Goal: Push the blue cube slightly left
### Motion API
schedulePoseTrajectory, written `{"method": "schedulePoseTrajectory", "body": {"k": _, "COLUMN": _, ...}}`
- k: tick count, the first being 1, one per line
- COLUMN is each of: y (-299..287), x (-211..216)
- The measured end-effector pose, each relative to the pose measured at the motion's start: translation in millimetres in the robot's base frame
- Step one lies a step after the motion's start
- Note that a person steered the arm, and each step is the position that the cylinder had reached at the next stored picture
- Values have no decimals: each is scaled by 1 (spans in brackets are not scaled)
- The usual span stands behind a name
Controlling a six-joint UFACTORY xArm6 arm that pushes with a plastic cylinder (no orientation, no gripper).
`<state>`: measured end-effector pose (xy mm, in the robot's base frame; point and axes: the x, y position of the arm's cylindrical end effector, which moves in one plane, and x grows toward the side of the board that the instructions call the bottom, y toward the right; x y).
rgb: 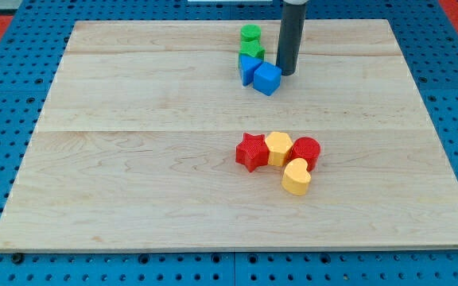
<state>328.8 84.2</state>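
Tip (286, 73) touching blue cube (267, 79) on its right (no jaws, just bare rod). Push risking bumping other blue block (249, 68), green blocks (250, 44).

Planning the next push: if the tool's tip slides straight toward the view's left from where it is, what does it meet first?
Probably the blue cube, just left of my tip; depth is uncertain.

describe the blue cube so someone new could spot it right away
On the wooden board, look to the cluster of green and blue blocks near the view's top. The blue cube is its rightmost block, just left of my tip; unlike its neighbours, it is a plain box shape.
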Motion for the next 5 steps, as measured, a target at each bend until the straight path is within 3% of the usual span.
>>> {"method": "schedulePoseTrajectory", "body": {"k": 2, "y": -12, "x": 34}}
{"method": "schedulePoseTrajectory", "body": {"k": 5, "y": -14, "x": 13}}
